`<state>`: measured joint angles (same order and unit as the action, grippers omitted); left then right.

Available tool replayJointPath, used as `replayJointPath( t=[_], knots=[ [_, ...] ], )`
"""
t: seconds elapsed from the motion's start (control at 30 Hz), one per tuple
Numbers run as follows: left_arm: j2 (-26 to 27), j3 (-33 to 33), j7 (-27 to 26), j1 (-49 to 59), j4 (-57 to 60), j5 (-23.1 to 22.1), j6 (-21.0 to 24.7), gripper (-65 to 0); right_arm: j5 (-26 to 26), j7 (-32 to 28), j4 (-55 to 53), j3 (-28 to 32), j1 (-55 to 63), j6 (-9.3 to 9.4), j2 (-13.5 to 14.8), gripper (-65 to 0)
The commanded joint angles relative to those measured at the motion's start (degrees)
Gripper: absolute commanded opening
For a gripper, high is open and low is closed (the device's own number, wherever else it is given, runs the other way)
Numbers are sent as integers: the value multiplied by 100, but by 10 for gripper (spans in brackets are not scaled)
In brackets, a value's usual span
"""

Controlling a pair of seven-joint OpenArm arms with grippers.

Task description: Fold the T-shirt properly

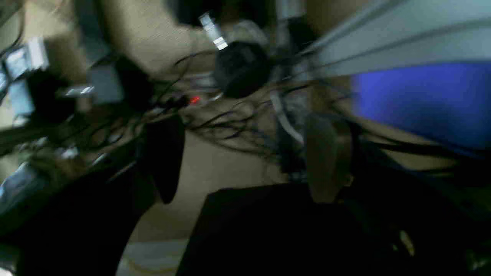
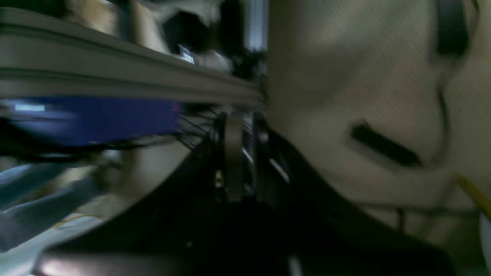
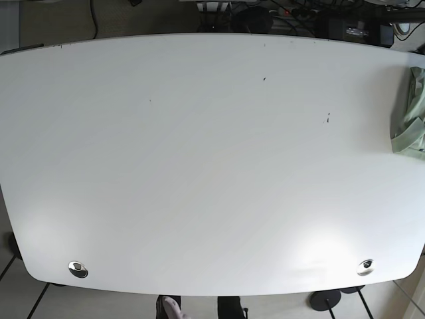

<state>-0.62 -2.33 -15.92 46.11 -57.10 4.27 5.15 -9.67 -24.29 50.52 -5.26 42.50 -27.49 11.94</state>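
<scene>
Pale green crumpled T-shirt [image 3: 408, 113] sits bunched at the far right edge of the white counter [image 3: 199, 166], prob just dumped there unfolded, w/ the left gripper part open and the right one shut.

T-shirt [image 3: 410, 113] at table's [image 3: 199, 166] right edge

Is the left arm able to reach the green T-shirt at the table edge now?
Probably yes: the T-shirt lies at the white table's right edge, the left arm's side, with nothing around it. Neither arm shows in the base view, though.
</scene>
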Motion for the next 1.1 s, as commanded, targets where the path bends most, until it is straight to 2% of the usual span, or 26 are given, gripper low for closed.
replayJointPath(
  t=[0.03, 0.17, 0.27, 0.33, 0.7, 0.8, 1.03, 1.1],
  knots=[
    [5, 140, -65, -237, 449, -1, 8, -207, -39, -133, -758, -24, -422, -60, 58, -609],
    [32, 378, -65, -782, 1477, -1, 8, -207, -39, -142, -1496, -15, -1046, -60, 58, -609],
    [40, 721, -65, -1406, 2409, -1, -9, -206, -39, -142, -1663, -15, -1274, -51, -12, -609],
    [40, 923, -74, -1441, 2347, -1, -18, -206, -39, -142, -1575, -15, -1230, -51, -109, -609],
    [32, 800, -74, 589, -1055, -1, -18, -206, -101, -142, 280, -77, 414, -51, -118, -609],
    [32, 817, -74, 1099, -2092, -1, -18, -206, -101, -142, 842, -323, 827, -51, -144, -609],
    [32, 809, -56, 1829, -3982, -1, -18, -206, -110, -133, 2222, -586, 1653, -51, -153, -609],
    [32, 809, -56, 1917, -4325, -1, -18, -206, -312, -133, 2539, -586, 1838, -51, -153, -609]
  ],
)
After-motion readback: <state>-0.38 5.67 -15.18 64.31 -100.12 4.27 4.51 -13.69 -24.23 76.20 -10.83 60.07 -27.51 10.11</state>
